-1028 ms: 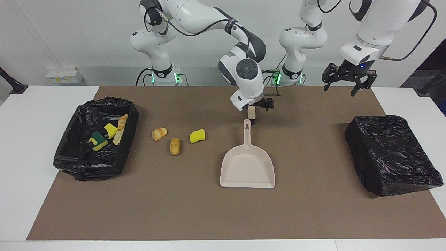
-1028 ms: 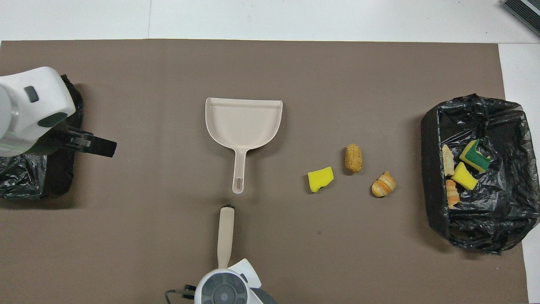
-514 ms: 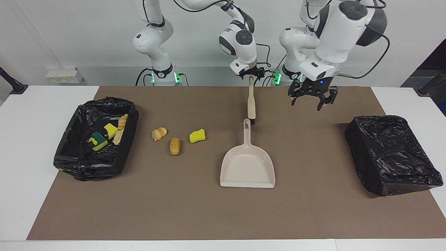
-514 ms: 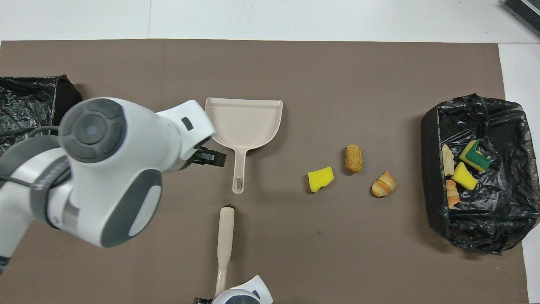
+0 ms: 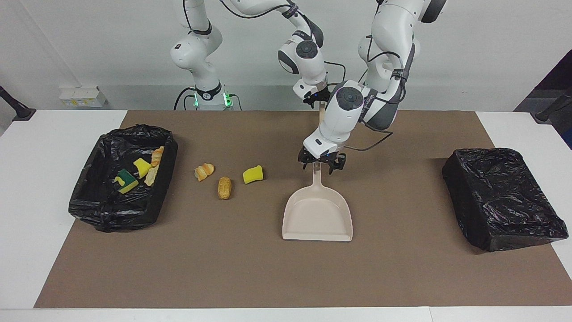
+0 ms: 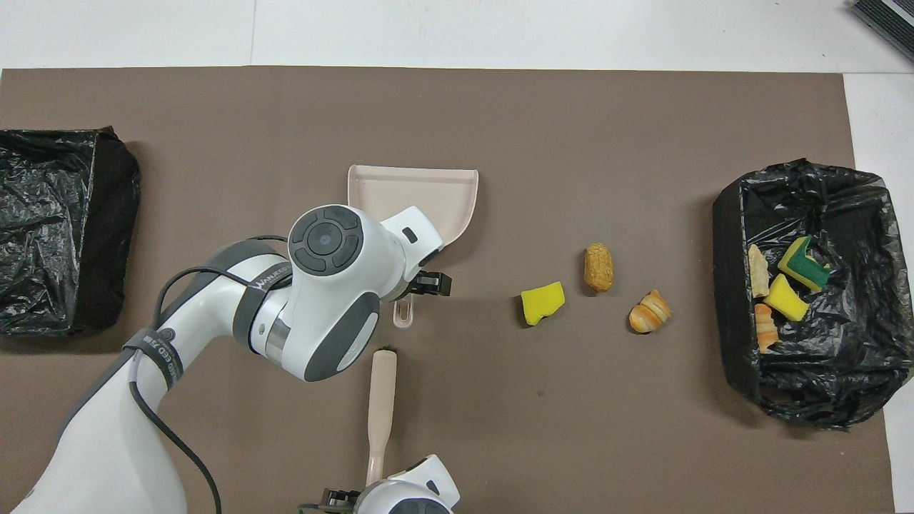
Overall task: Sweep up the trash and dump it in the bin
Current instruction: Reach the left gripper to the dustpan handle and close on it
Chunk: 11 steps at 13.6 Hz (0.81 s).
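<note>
Fingers of the left gripper (image 5: pixel 321 165) stood spread on either side of the dustpan's (image 5: pixel 318 214) handle, just above it; whether they touched it could not be told. In the overhead view the left gripper (image 6: pixel 418 285) covered most of that handle, with only the handle's looped end showing beneath it. The dustpan lay flat on the brown mat (image 5: pixel 268 277), its handle pointing toward the robots.

The right gripper (image 5: pixel 316 95) was open around the top of a beige brush (image 6: pixel 380 407), which stood nearly upright with its dark tip at the mat, nearer to the robots than the dustpan's handle end.

Three scraps of trash lay on the mat beside the dustpan, toward the right arm's end of the table and well apart from both grippers: a yellow sponge chunk (image 5: pixel 253 174), a tan bread piece (image 5: pixel 224 188) and a striped bread piece (image 5: pixel 204 171). Four more scraps (image 5: pixel 138 172) lay in the black-lined bin (image 5: pixel 98 210) at that end. A second black-lined bin (image 5: pixel 502 197) stood at the left arm's end.
</note>
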Each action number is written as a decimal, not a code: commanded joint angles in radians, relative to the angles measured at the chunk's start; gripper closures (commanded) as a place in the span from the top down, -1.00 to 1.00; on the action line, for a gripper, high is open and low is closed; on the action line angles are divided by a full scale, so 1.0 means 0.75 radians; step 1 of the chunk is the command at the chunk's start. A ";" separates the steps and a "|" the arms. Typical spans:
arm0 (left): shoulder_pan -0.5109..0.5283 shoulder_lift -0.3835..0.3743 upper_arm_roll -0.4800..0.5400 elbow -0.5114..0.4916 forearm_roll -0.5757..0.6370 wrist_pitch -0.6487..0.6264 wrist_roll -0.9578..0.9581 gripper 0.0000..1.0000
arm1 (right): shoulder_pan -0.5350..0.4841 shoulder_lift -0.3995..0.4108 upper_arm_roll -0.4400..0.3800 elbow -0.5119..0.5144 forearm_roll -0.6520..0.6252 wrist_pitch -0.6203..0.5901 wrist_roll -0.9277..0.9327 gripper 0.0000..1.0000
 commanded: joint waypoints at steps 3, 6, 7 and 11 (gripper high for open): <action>0.001 -0.044 0.012 -0.058 0.026 0.039 -0.013 0.14 | -0.013 0.000 0.002 -0.012 0.032 0.019 -0.107 -0.50; 0.009 -0.036 0.010 -0.041 0.191 0.032 -0.011 -1.00 | -0.038 0.002 0.000 -0.010 0.022 0.015 -0.139 -1.00; 0.009 -0.038 0.010 -0.041 0.214 0.028 -0.007 -1.00 | -0.038 0.002 0.000 -0.006 0.018 0.011 -0.134 -1.00; 0.046 -0.077 0.012 -0.009 0.267 -0.057 0.136 -1.00 | -0.042 -0.014 -0.004 -0.002 0.012 -0.022 -0.130 -1.00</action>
